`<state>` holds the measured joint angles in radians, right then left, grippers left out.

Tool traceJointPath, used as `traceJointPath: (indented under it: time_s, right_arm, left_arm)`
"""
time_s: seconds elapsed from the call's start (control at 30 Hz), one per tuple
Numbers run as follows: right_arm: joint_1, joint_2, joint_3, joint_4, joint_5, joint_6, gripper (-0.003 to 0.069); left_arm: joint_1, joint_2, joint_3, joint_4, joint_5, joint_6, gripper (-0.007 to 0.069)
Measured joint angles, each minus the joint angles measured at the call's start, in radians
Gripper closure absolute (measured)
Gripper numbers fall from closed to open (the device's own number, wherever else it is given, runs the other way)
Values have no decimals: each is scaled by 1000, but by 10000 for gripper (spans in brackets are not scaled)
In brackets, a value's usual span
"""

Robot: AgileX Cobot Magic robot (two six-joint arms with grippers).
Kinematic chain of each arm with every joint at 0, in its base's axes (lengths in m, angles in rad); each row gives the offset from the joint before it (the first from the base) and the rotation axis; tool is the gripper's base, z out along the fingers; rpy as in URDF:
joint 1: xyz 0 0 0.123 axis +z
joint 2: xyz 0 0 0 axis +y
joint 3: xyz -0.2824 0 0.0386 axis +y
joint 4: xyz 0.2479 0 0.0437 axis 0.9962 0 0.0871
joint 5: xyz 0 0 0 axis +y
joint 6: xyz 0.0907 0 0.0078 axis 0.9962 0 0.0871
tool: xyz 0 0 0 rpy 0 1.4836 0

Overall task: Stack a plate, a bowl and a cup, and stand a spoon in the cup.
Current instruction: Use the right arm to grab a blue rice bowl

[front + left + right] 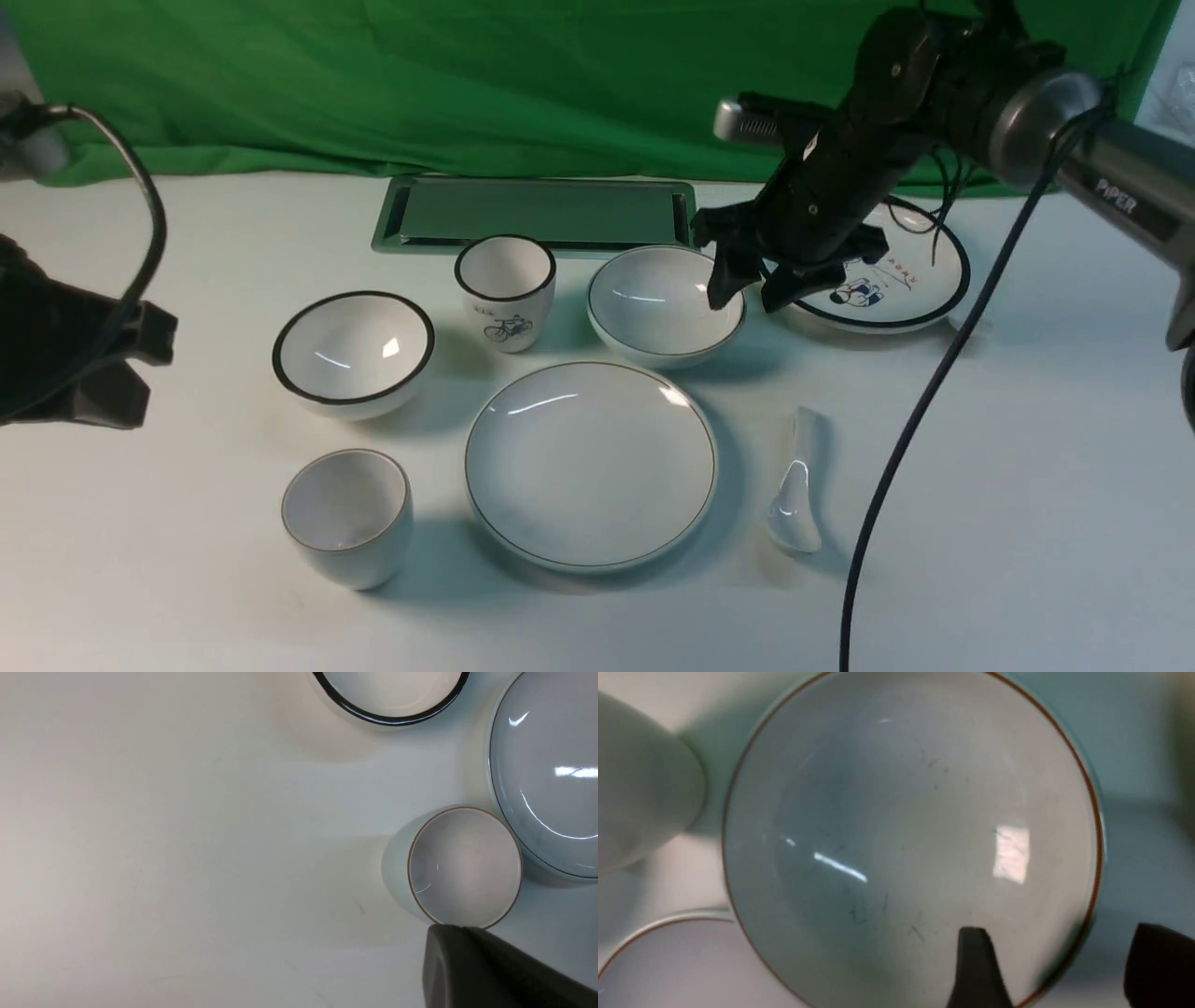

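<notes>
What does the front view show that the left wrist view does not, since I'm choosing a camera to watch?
Only the front view shows the spoon, the bowl and the green tray. Nothing appears only in the left wrist view. Both show the cup, the plain plate and the black-rimmed bowl.
</notes>
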<state>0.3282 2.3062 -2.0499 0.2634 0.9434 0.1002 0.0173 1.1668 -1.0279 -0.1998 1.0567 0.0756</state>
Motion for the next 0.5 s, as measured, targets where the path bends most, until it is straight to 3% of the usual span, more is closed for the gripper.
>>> traceJointPath:
  time_s: [0.3, 0.5]
  right_arm:
    - [0, 50, -3, 0, -81, 43, 230]
    - [0, 75, -9, 2, -97, 44, 396]
  left_arm:
    - [0, 0, 0, 0, -21, 0, 622]
    - [0, 0, 0, 0, -23, 0, 622]
